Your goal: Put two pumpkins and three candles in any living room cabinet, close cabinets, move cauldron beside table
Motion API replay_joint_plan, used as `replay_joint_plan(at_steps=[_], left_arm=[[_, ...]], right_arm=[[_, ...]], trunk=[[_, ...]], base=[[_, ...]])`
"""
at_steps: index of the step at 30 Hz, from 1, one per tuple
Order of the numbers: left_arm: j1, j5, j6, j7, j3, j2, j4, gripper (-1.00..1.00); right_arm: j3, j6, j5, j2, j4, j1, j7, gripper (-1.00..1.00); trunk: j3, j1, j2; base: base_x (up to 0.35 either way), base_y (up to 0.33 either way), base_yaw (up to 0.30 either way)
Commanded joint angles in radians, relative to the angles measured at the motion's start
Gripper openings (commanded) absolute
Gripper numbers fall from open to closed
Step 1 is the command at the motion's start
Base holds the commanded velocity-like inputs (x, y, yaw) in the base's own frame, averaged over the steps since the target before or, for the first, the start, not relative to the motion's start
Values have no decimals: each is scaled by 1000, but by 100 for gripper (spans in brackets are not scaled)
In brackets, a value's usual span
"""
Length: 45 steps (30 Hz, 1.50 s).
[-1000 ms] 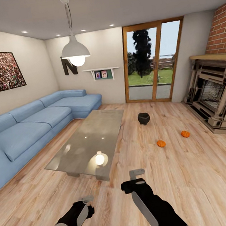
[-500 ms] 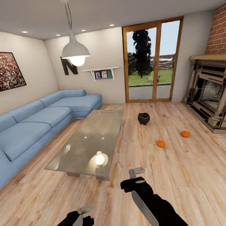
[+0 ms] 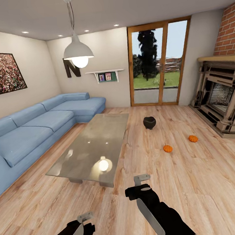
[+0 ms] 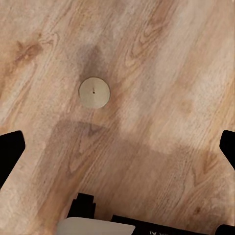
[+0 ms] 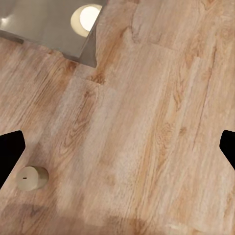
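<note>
Your head camera looks across a living room with a light wood-plank floor (image 3: 197, 181). A blue corner sofa (image 3: 32, 134) runs along the left side of the frame, a white dome pendant lamp (image 3: 78, 52) hangs at upper centre, and a brick-backed fireplace (image 3: 221, 102) sits at the right edge. The glossy grey coffee table (image 3: 91, 146) lies at centre left. One black cauldron (image 3: 149, 123) stands on the floor just right of the table's far end, apart from it. Two orange pumpkins rest on the floor right of centre: the nearer pumpkin (image 3: 167, 148) and the farther pumpkin (image 3: 193, 138), well apart from each other and from the cauldron.

Your left gripper (image 3: 85, 216) sits at the bottom left of the head view and your right gripper (image 3: 142, 178) at bottom centre, both over bare floor.

The wrist cameras add what the head view lacks: candles. Your left wrist view looks straight down on one pale round candle (image 4: 94, 92) standing upright on the planks, above centre left in that frame, with the gripper's dark fingertips (image 4: 10, 152) at both side edges, spread wide and holding nothing. Your right wrist view shows one candle (image 5: 32, 177) at the lower left, a corner of the table (image 5: 58, 29) at the upper left, and fingertips (image 5: 11, 149) likewise wide apart and empty. I cannot tell whether the two views show the same candle.
</note>
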Motion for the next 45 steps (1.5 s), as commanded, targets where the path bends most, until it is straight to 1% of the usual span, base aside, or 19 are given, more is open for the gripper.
replay_joint_plan(at_steps=[1, 6, 12, 21, 29, 31, 36, 39, 45], left_arm=[[0, 6, 3, 5, 6, 0, -2, 100], [0, 6, -10, 4, 6, 2, -2, 100], [18, 3, -49, 4, 5, 10, -2, 100], [24, 2, -86, 3, 4, 13, -2, 100], [25, 5, -95, 1, 4, 13, -2, 100], [25, 4, -95, -7, 4, 13, -2, 100], [25, 3, -88, -57, 4, 17, -1, 100], [25, 3, -87, -67, 5, 19, -1, 100], [25, 5, -91, -71, 6, 34, -1, 100]], right_arm=[[2, 2, -10, 0, -1, -1, -10, 100], [0, 2, -10, 0, -1, 0, -9, 100], [4, 2, -10, 0, -1, 1, -8, 100], [5, 2, -11, 0, -1, 1, -4, 100], [7, 2, -11, 0, -1, 1, -3, 100], [7, 2, -11, 0, -1, 1, -3, 100], [7, 2, -10, 0, -1, 1, -3, 100], [7, 2, -10, 0, -1, 1, -3, 100], [9, 2, -10, 0, -1, 1, -3, 100]], trunk=[[-4, 4, -8], [-20, 23, -43], [-39, 46, -85], [-67, 81, -148], [-92, 111, -204], [-98, 119, -218], [-114, 138, -253], [-123, 150, -274], [-142, 173, -316]], base=[[0, 0, 0], [0, 0, 0], [0, 0, 0], [0, 0, 0], [0, 0, 0], [0, 0, 0], [0, 0, 0], [0, 0, 0], [0, 0, 0]])
